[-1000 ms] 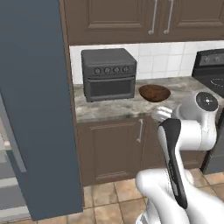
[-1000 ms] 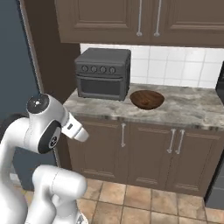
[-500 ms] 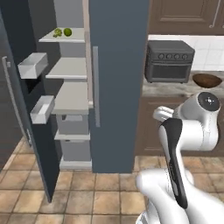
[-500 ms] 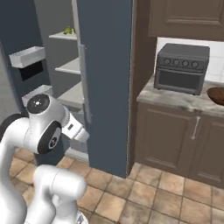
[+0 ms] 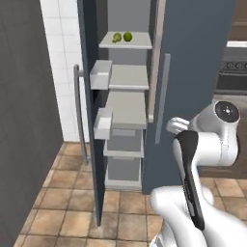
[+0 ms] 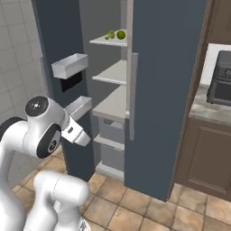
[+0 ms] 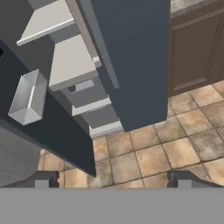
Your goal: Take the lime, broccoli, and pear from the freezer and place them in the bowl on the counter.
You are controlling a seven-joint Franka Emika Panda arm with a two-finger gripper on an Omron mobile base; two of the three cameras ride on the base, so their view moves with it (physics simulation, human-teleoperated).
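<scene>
The freezer (image 5: 195, 67) stands with its left door swung open, and its pale shelves and drawers show inside. On the top shelf (image 5: 137, 44) lie the lumpy yellow-green broccoli (image 5: 116, 37) and, right of it, the smooth green lime (image 5: 128, 36). The right base view shows the same pair, broccoli (image 6: 110, 34) and lime (image 6: 121, 34). The pear and the bowl are out of view. My gripper (image 7: 113, 180) is open and empty, held low in front of the freezer (image 7: 131, 57), well below the top shelf. It looks down at the lower shelves and the floor.
The open door (image 5: 89, 120) carries two grey bins (image 5: 100, 75) and a bar handle (image 5: 77, 111). A tiled wall stands to its left. The counter (image 6: 212, 113) with a dark toaster oven (image 6: 221, 83) lies right of the freezer, over brown cabinets (image 7: 197, 52).
The whole picture has swung from the counter with the bowl to the open freezer, so the base moved. The gripper stays open and empty.
</scene>
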